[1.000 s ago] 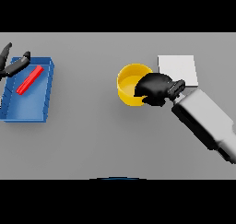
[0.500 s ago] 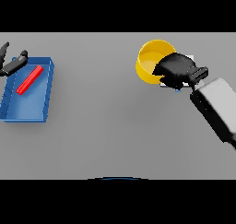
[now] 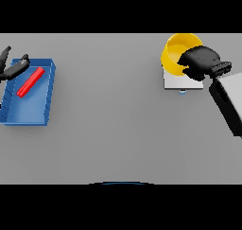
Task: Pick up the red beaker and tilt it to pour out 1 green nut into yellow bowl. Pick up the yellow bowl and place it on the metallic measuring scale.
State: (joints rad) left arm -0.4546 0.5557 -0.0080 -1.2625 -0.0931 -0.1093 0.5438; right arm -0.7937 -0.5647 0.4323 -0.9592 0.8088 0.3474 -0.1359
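Note:
My right hand is shut on the rim of the yellow bowl, holding it at the far right over the back part of the metallic measuring scale. Much of the scale is hidden under the bowl and the hand. I cannot tell whether the bowl touches the scale. The red beaker lies on its side in the blue tray at the far left. My left hand hovers at the tray's back left corner with its fingers spread open. No green nut shows.
The grey table stretches between the blue tray at the left and the scale at the right. My right forearm slants in from the right edge.
My right hand has carried the yellow bowl from the table's middle right up and to the right, over the scale. The left hand has shifted slightly at the tray's corner.

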